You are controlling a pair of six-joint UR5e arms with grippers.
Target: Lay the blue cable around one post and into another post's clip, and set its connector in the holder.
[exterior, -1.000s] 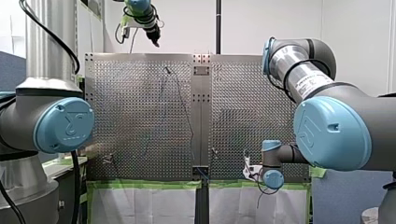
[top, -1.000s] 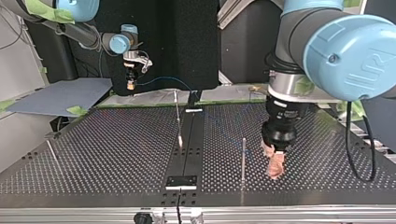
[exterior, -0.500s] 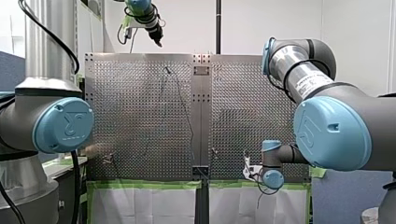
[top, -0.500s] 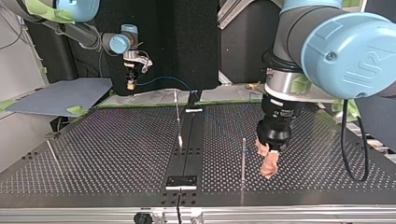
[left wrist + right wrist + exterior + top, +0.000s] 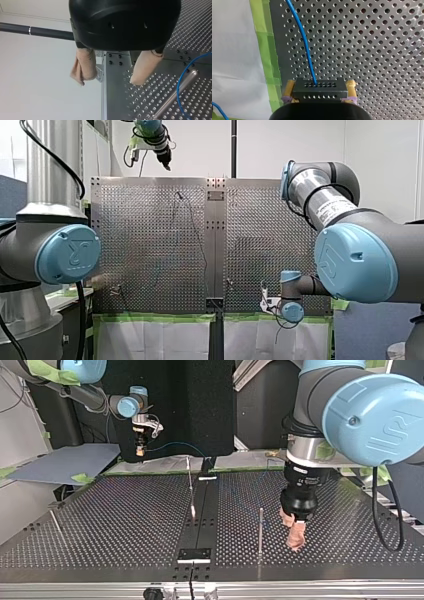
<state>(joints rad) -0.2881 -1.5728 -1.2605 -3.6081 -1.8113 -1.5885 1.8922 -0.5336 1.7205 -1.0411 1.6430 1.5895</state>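
Note:
My right gripper (image 5: 320,85) is shut on the black connector (image 5: 319,92), gripped between its yellow pads (image 5: 290,87). The blue cable (image 5: 302,42) runs out of the connector over the perforated plate. In the top view this gripper (image 5: 140,450) hangs above the table's far edge, with the cable (image 5: 180,445) arcing away from it. My left gripper (image 5: 108,82) is open, its beige pads (image 5: 83,66) empty, beside a metal post (image 5: 175,95) with cable along it. In the top view it (image 5: 295,537) hovers just right of a thin post (image 5: 260,530).
Another post (image 5: 190,485) stands near the table's middle strip and a third one (image 5: 55,522) at the top view's left. The holder plate (image 5: 195,555) lies on the near end of the strip. Green tape (image 5: 265,50) lines the table's edge beside my right gripper.
My left gripper swayed a little toward the thin post and came back to about where it was. My right gripper has stayed still, shut on the connector.

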